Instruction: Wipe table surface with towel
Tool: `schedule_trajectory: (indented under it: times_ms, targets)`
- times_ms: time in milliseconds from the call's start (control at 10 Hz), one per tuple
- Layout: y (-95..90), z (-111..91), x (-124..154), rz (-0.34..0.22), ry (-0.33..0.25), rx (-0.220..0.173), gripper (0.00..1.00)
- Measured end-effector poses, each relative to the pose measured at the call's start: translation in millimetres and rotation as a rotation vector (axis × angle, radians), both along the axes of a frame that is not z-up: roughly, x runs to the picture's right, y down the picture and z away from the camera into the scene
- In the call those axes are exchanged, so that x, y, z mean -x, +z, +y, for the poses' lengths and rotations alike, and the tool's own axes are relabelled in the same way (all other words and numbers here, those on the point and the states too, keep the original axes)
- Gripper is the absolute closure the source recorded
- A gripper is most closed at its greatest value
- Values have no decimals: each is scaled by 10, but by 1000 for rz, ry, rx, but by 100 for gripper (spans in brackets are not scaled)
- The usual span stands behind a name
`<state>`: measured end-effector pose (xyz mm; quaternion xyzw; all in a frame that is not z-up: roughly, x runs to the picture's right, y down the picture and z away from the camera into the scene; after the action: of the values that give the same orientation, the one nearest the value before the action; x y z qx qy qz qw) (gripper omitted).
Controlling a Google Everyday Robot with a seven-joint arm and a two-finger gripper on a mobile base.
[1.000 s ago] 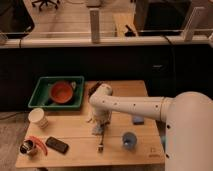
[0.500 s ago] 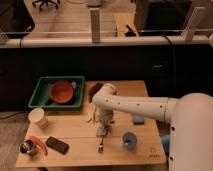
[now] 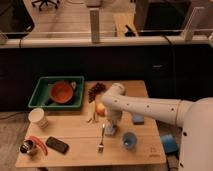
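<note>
Gripper point(image 3: 111, 128) down at centre of table point(image 3: 75, 131), hold state cannot tell, fork point(image 3: 101, 139) just left, blue cup point(image 3: 130, 141) lower right, sponge point(image 3: 137, 119) right, orange point(image 3: 101, 108) upper left, tray point(image 3: 42, 90) with red bowl point(image 3: 61, 92) far upper left, paper cup point(image 3: 39, 117) and phone point(image 3: 57, 145) at left.

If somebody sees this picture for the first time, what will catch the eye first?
The big white arm stretches from the right across the table, with its hand pointing down near the middle, just beside a fork. At the back left, a green tray holds a red bowl. A blue cup stands at the front right.
</note>
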<state>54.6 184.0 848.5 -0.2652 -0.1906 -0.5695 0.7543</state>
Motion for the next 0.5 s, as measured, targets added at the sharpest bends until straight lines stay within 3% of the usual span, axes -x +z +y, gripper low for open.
schedule_trajectory:
  times_ms: [500]
  targets:
    - [315,-318,-157,3,57,-44,100]
